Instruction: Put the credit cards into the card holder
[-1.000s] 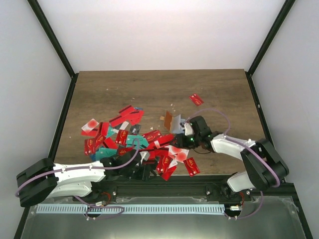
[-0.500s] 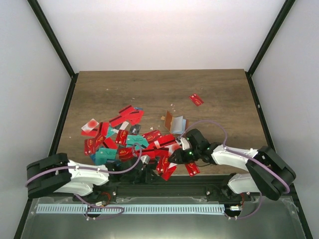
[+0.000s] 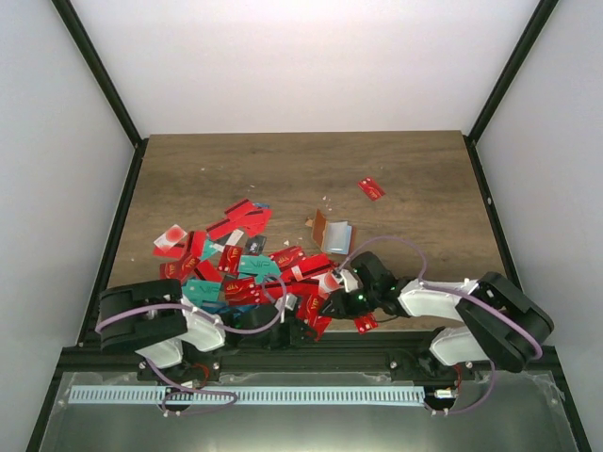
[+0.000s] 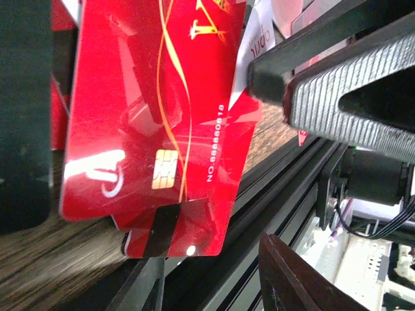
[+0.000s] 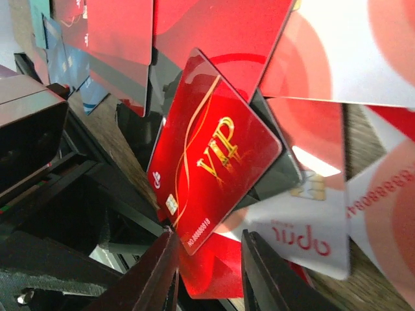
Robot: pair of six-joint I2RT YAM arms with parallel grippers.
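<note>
Now, the brown wooden desk (image 3: pixel 405 169) carried a wide scatter of thin plastic credit cards (image 3: pixel 236 259), mostly red. The small brown folding card holder (image 3: pixel 330 235) lay open just beyond the heap, apart from both arms. Best play, I'd say: single out one card and pinch its raised edge squarely. Right claw (image 5: pixel 206 249) stood narrowly apart, the corner of a glossy red VIP card (image 5: pixel 214 162) between its jaws, unclamped. Left claw (image 3: pixel 279 318) hung at a red chip card (image 4: pixel 155 110); its grip I couldn't tell.

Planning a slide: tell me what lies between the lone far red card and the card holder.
Only bare table between lone red card and card holder, shown in the top view.
</note>
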